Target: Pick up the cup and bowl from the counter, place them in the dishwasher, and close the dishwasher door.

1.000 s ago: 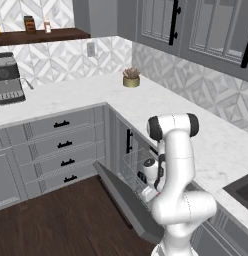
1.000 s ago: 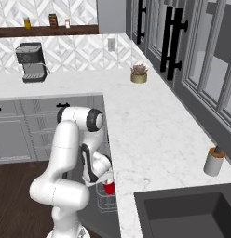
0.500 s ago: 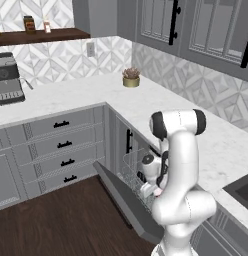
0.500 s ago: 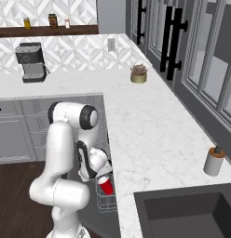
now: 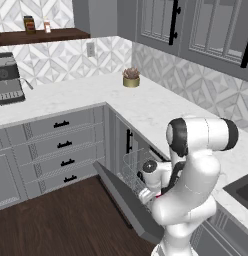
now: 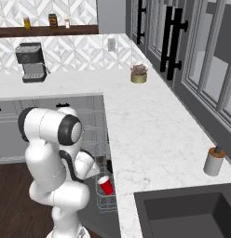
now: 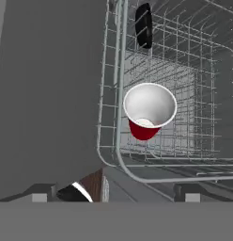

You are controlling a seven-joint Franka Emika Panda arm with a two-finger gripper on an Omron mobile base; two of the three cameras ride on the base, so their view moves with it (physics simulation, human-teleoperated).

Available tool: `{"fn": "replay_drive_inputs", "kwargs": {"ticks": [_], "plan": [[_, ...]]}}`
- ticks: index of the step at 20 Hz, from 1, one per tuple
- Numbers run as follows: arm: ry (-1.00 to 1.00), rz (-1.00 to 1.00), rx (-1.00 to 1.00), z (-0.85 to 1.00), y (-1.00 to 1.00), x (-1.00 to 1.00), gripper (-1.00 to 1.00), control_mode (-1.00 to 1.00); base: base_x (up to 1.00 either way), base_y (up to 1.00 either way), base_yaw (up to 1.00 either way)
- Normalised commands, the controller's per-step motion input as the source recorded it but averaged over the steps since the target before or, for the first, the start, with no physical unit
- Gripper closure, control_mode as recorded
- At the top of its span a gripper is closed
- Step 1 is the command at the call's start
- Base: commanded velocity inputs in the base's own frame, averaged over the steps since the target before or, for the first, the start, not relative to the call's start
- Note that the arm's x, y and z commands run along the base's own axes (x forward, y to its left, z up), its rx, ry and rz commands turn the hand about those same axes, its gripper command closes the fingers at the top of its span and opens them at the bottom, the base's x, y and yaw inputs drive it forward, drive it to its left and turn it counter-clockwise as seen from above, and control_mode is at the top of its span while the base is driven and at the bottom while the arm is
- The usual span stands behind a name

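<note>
The red cup with its white inside stands open side up in the grey wire rack of the dishwasher. It also shows as the red cup at the rack's near end. The black bowl stands on edge deeper in the rack. My gripper hangs open above and short of the cup, its fingertips far apart with nothing between them. The dishwasher door hangs open, sloping down toward the floor. The counter runs over the dishwasher.
A coffee machine and a potted plant stand on the counter farther back. The soap dispenser is beside the sink. Grey drawers with black handles sit left of the dishwasher.
The arm's upper part has swung sideways and the hand has drawn back a little from the cup. The cup stays in the rack.
</note>
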Motion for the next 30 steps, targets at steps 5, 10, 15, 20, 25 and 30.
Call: {"fn": "replay_drive_inputs", "kwargs": {"ticks": [5,10,15,20,25,30], "plan": [[-0.04,-0.01,0.00,1.00,0.50,-0.03,-1.00,-1.00,0.00,0.00,0.00],[0.08,-0.04,0.02,1.00,0.59,-0.04,-1.00,-1.00,0.00,0.00,0.00],[0.38,-0.05,0.02,0.88,0.55,-0.43,-1.00,-1.00,0.00,0.00,0.00],[0.39,-0.06,0.00,0.36,0.42,-0.50,-1.00,-1.00,0.00,0.00,0.00],[0.22,-0.05,0.00,0.03,0.31,-0.48,-1.00,-1.00,0.00,0.00,0.00],[0.04,-0.07,0.00,-0.42,0.71,-0.16,-1.00,-1.00,0.00,0.00,0.00]]}}
